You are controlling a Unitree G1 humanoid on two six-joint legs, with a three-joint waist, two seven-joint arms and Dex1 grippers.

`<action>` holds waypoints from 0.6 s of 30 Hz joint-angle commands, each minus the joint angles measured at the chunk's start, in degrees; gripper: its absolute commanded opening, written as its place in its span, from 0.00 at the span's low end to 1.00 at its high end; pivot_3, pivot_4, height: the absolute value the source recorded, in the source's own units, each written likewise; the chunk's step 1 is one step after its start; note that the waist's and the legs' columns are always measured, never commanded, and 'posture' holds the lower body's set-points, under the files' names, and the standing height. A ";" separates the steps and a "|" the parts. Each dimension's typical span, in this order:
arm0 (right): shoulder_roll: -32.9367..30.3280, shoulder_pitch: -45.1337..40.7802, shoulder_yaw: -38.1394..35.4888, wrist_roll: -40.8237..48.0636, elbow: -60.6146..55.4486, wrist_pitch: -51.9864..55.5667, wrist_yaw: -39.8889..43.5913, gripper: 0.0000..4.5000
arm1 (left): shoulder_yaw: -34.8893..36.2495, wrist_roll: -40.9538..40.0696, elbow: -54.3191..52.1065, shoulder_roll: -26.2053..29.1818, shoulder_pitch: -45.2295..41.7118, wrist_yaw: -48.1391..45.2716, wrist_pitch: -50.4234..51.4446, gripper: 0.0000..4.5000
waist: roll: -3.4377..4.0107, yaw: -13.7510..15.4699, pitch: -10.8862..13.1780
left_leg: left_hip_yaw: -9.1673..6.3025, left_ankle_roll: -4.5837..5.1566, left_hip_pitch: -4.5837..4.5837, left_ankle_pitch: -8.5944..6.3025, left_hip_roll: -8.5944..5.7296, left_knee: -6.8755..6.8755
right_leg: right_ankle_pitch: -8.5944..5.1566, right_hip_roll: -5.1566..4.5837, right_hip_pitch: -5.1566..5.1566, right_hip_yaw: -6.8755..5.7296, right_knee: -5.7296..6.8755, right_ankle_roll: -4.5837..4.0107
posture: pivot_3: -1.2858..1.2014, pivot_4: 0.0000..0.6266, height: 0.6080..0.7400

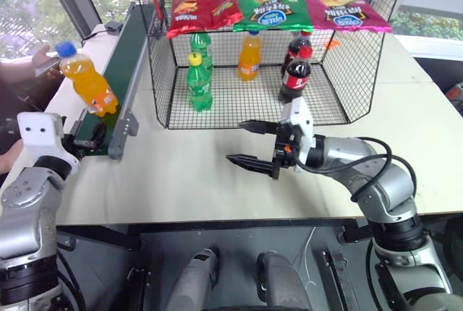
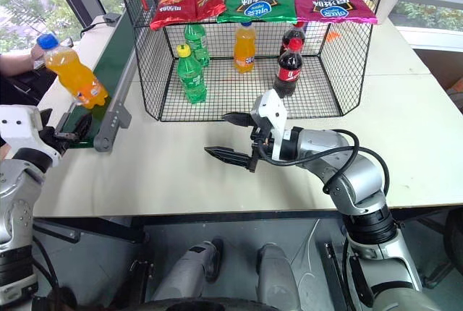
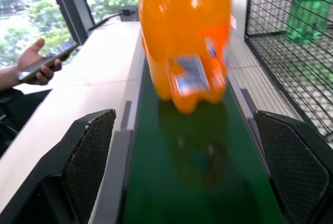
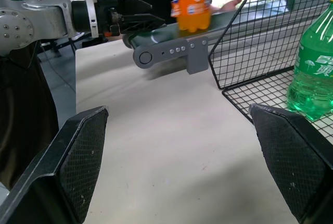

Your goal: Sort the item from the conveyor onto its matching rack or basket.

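Right now the small clear plastic bottle of orange soda with a blue cap (image 1: pixel 88 79) stands upright on the long dark green conveyor belt (image 1: pixel 124 58), just ahead of the released left gripper (image 3: pixel 197 182). Over the white table (image 1: pixel 202 181), the right gripper (image 1: pixel 249 145) also gapes, grasping nothing, near the black wire-mesh cage (image 1: pixel 333 72).

The left gripper (image 1: pixel 85 137) sits level at the near end of the conveyor (image 1: pixel 126 58), fingers spread wide and empty, pointing along the belt. The right gripper (image 1: pixel 249 143) hovers over the table, well right of the conveyor, pointing left toward it, fingers wide apart, holding nothing.
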 commanded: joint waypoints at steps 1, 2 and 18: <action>0.47 -1.26 -0.60 0.01 -1.68 -0.87 -0.36 0.99 | -0.15 0.99 -0.27 0.26 -0.88 0.43 -1.57 1.00 | 0.00 -0.03 0.00 | 0.00 0.00 0.00 0.00 0.00 0.00 | 0.00 0.00 0.00 0.00 0.00 0.00 | 0.52 0.24 0.99; 0.56 -1.31 -0.62 -0.01 -1.72 -0.80 -0.41 0.99 | -0.21 1.06 -0.24 0.18 -0.98 0.45 -1.56 1.00 | 0.00 -0.01 0.00 | 0.00 0.00 0.00 0.00 0.00 0.00 | 0.00 0.01 0.00 0.00 0.00 0.00 | 0.52 0.24 0.99; 0.13 -2.06 -0.72 -0.19 -1.91 -0.12 -0.90 1.00 | -0.89 -5.53 -2.58 -1.87 -2.69 -3.99 0.44 0.67 | -0.03 0.20 -0.01 | -0.01 0.00 0.00 0.00 -0.01 0.01 | 0.01 0.01 0.02 0.00 0.00 0.00 | 0.52 0.24 0.99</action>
